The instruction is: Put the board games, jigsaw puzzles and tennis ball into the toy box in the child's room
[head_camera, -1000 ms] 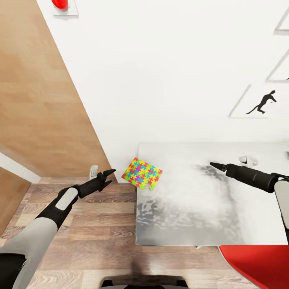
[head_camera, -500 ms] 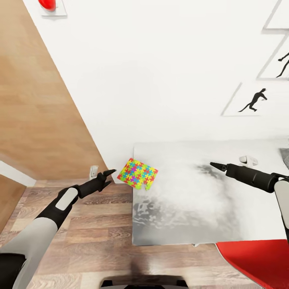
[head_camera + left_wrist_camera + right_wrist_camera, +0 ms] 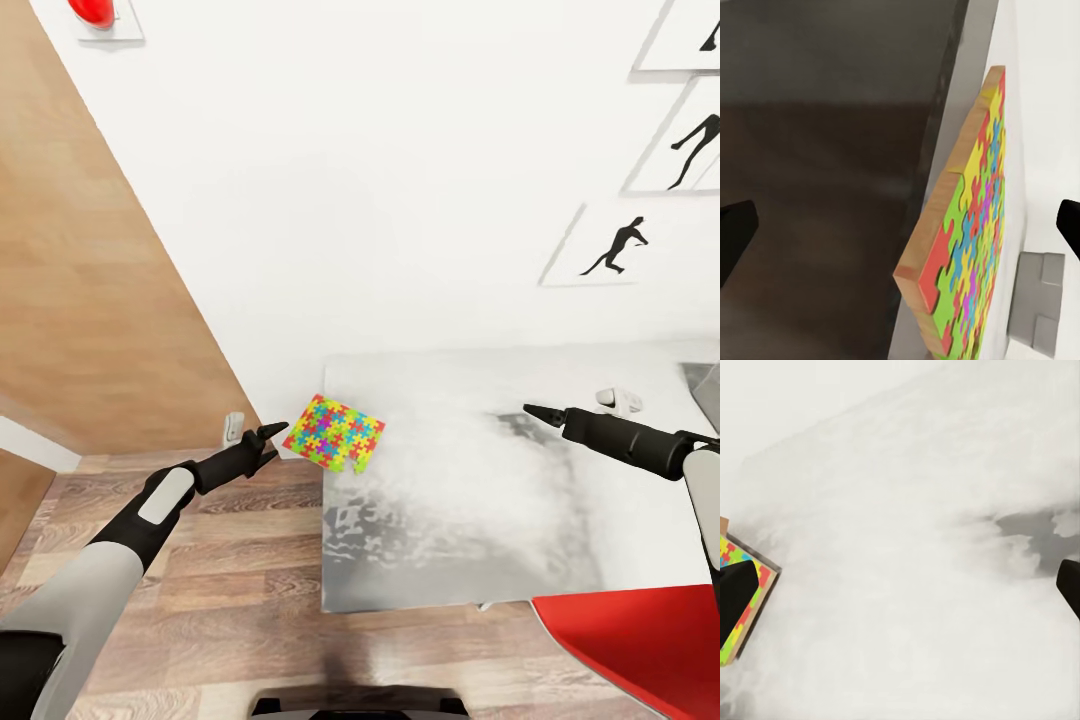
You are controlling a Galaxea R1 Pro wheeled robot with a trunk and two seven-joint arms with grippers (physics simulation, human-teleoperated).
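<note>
One jigsaw puzzle [image 3: 333, 432], a thin square of bright interlocking pieces, lies on the table [image 3: 480, 540] at its far left corner and overhangs the edge. My left gripper [image 3: 271, 441] hovers over the floor just left of that overhanging corner, open and holding nothing. In the left wrist view the jigsaw puzzle [image 3: 971, 247] stands edge-on ahead of the left gripper [image 3: 902, 232]. My right gripper [image 3: 530, 409] is open above the middle of the tabletop, well right of the puzzle. The right wrist view catches a corner of the jigsaw puzzle [image 3: 759, 583] beyond the open right gripper [image 3: 900, 592].
A white wall with black silhouette pictures [image 3: 615, 245] rises behind the table. A wooden panel [image 3: 90, 280] stands at the left. A red chair [image 3: 640, 640] sits at the table's near right.
The whole view has shifted, so the camera moved. Table and puzzle now sit closer to my left gripper. Both arms hold the same pose and both grippers stay open.
</note>
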